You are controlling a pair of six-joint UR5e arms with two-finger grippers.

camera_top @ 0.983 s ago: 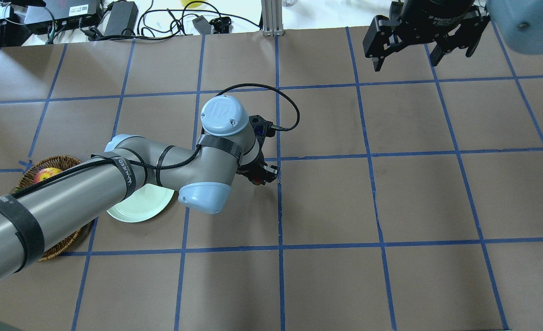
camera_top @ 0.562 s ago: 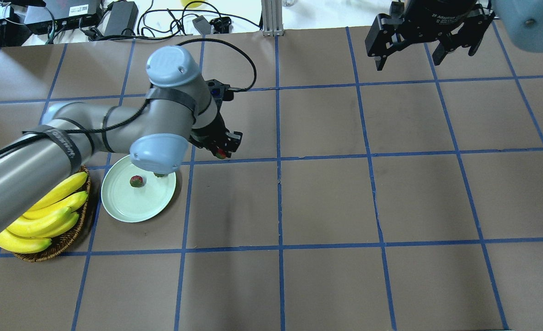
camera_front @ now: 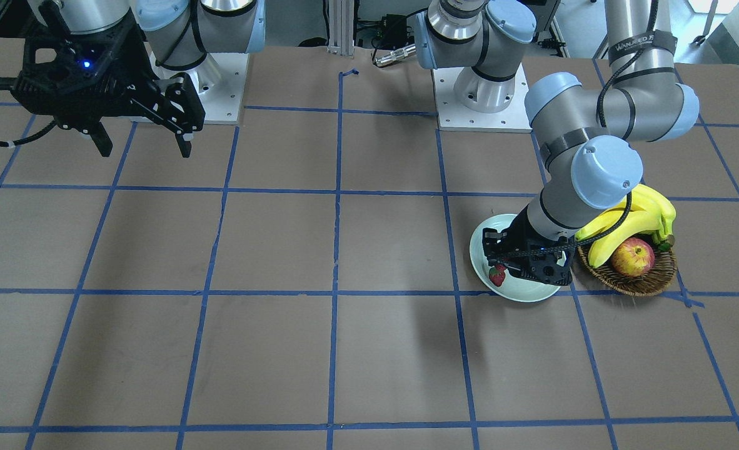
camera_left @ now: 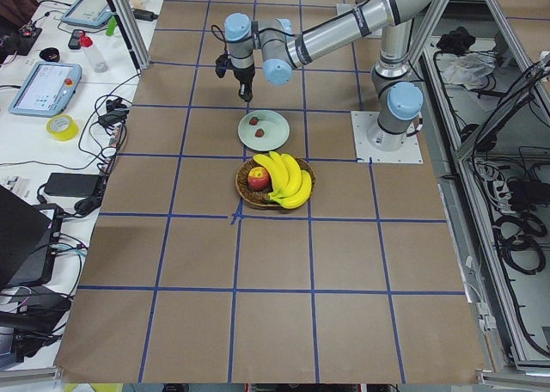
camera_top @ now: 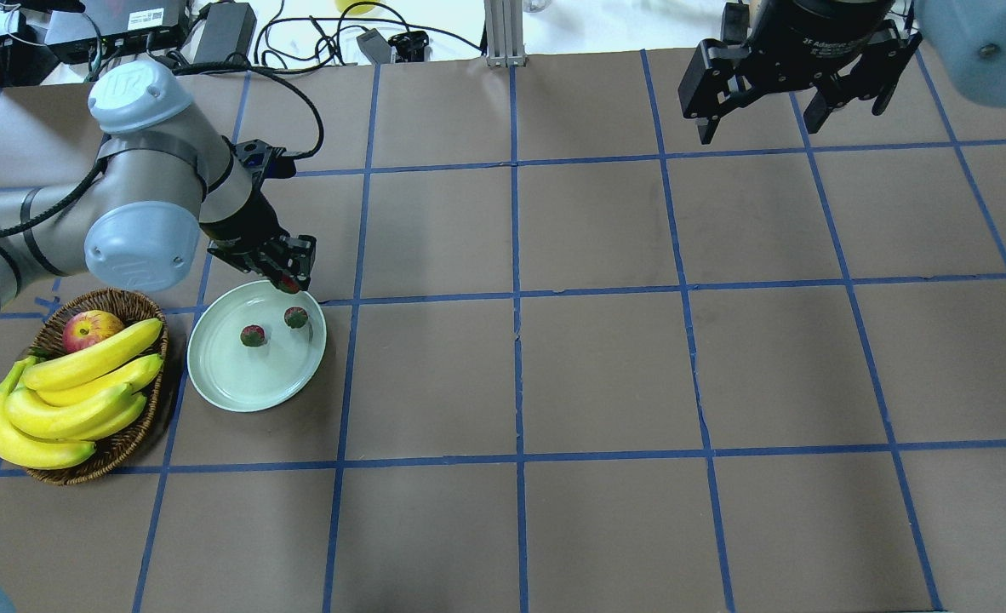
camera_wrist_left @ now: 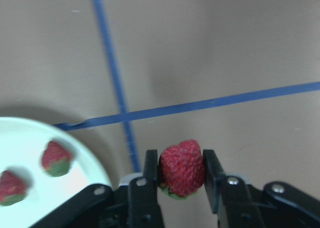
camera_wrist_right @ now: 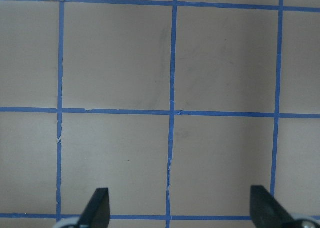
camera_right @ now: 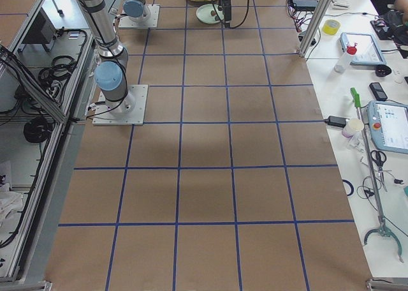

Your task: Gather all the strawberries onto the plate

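The pale green plate (camera_top: 243, 387) lies at the table's left with two strawberries (camera_top: 253, 335) (camera_top: 296, 317) on it. My left gripper (camera_top: 290, 274) hovers over the plate's far right rim, shut on a third strawberry (camera_wrist_left: 181, 168), which shows red between the two fingers in the left wrist view. There the plate (camera_wrist_left: 65, 198) lies at lower left with both strawberries (camera_wrist_left: 55, 158) on it. In the front view the held strawberry (camera_front: 497, 274) hangs over the plate (camera_front: 522, 295). My right gripper (camera_top: 758, 119) is open and empty, high over the far right of the table (camera_wrist_right: 181, 208).
A brown wicker basket (camera_top: 116, 460) with bananas (camera_top: 77, 392) and a red-yellow apple (camera_top: 90, 328) stands just left of the plate. Cables and power boxes (camera_top: 222, 30) lie beyond the table's far edge.
My left arm has swung left from the table's middle to the plate's far rim, carrying the strawberry. The basket and plate are now uncovered. The right gripper has barely moved.
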